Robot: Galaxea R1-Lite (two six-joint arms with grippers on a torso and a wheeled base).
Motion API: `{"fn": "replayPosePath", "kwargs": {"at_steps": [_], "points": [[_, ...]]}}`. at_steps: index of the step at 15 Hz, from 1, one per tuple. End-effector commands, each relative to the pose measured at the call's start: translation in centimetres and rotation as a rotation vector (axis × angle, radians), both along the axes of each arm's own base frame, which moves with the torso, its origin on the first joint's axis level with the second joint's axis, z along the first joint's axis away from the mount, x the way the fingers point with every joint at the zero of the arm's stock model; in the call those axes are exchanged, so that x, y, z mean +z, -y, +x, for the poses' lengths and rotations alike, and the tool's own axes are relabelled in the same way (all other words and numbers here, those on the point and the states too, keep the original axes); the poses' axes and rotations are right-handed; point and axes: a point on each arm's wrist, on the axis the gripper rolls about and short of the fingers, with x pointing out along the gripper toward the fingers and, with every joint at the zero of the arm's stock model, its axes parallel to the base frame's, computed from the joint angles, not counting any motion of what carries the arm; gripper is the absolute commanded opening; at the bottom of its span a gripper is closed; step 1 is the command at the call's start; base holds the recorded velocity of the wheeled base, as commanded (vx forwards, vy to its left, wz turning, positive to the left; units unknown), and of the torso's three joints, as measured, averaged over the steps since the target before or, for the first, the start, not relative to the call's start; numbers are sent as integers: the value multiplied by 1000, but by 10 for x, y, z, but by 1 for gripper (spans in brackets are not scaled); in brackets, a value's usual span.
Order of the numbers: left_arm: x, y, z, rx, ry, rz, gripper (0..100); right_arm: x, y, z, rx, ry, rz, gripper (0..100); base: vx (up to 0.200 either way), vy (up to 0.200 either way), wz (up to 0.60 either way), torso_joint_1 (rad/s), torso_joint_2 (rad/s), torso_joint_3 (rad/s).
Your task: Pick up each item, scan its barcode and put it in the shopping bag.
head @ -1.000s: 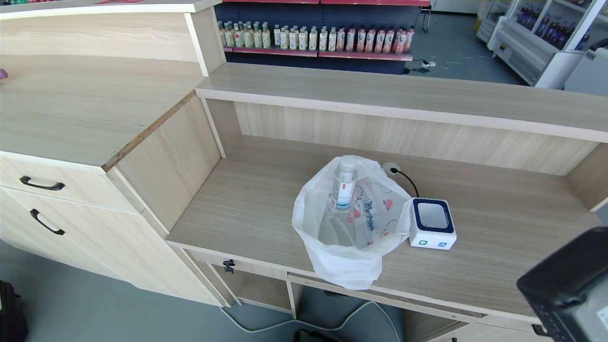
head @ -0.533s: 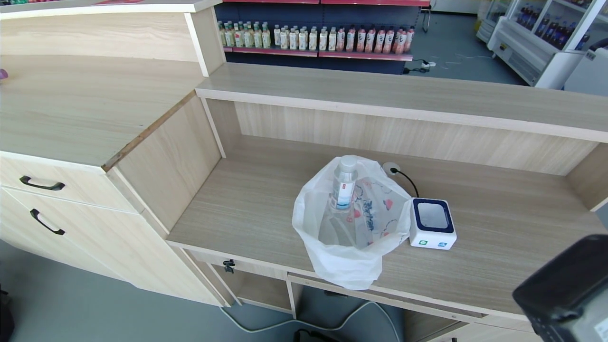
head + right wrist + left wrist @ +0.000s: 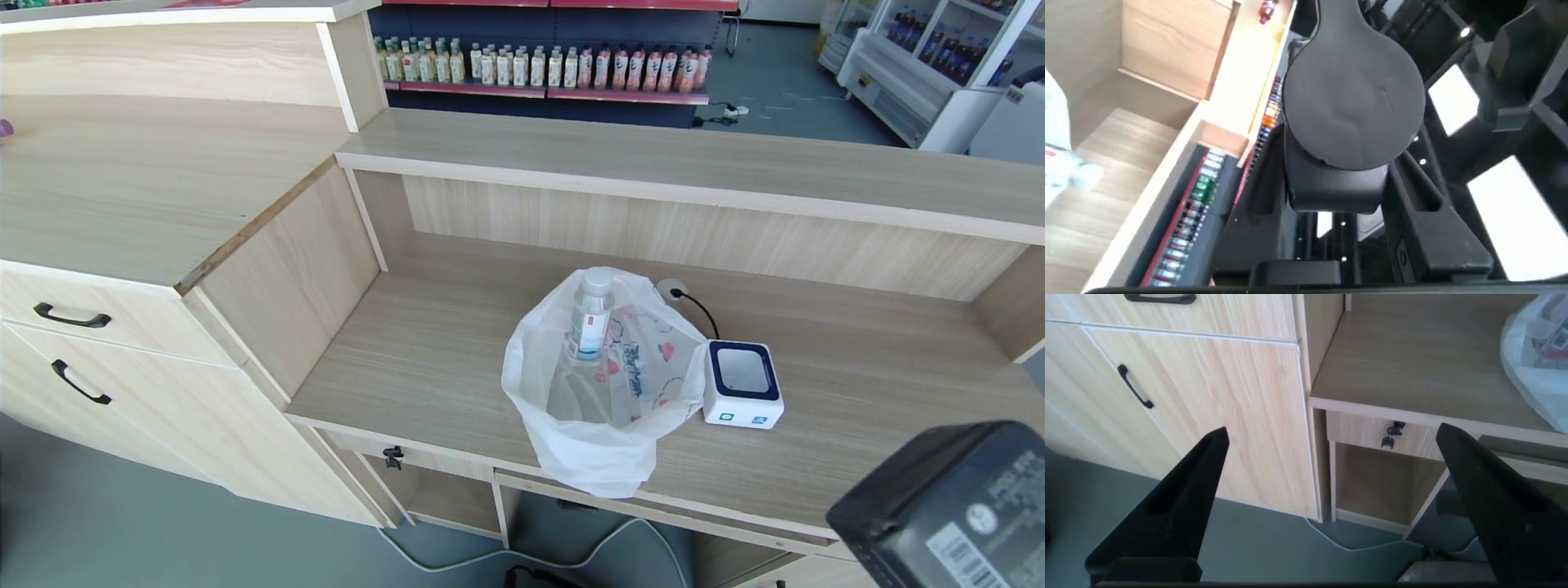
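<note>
The white shopping bag [image 3: 571,441] sits open at the near edge of the worktop [image 3: 424,359]. A clear water bottle [image 3: 589,318] stands upright inside it, and the barcode scanner [image 3: 741,384] is just beside its right side. The left arm's jaws are spread wide and hold nothing, high up before the cabinet [image 3: 1208,416] left of the worktop. The right arm [image 3: 947,506] is at the near right, and I cannot tell how its jaws stand.

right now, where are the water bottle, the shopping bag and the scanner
water bottle [image 3: 589,322]: head view, on its label
shopping bag [image 3: 588,461]: head view, on its front outer wall
scanner [image 3: 741,374]: head view, on its top window
</note>
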Motion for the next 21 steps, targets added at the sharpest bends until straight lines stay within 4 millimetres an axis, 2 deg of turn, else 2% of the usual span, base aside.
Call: {"fn": "replayPosePath", "kwargs": {"at_steps": [1,5,7,9,12,16,19,20,21], "points": [[0,0,0,2,1,0,100,2,-10,45,-173,-388,24,0,0,0,0,0,0,0],[0,0,0,0,1,0,100,10,26,68,-514,-692,301,0,0,0,0,0,0,0],[0,0,0,0,1,0,100,13,43,70,-563,-712,383,0,0,0,0,0,0,0],[0,0,0,0,1,0,100,13,59,75,-581,-807,464,0,0,0,0,0,0,0],[0,0,0,0,1,0,100,6,75,81,-669,-921,575,0,0,0,0,0,0,0],[0,0,0,0,1,0,100,0,82,79,-712,-1040,700,0,0,0,0,0,0,0],[0,0,0,0,1,0,100,0,84,82,-719,-1383,1106,0,0,0,0,0,0,0],[0,0,0,0,1,0,100,-2,87,86,-734,-1448,1204,0,0,0,0,0,0,0],[0,0,0,0,1,0,100,-5,92,95,-739,-1561,1386,0,0,0,0,0,0,0]]}}
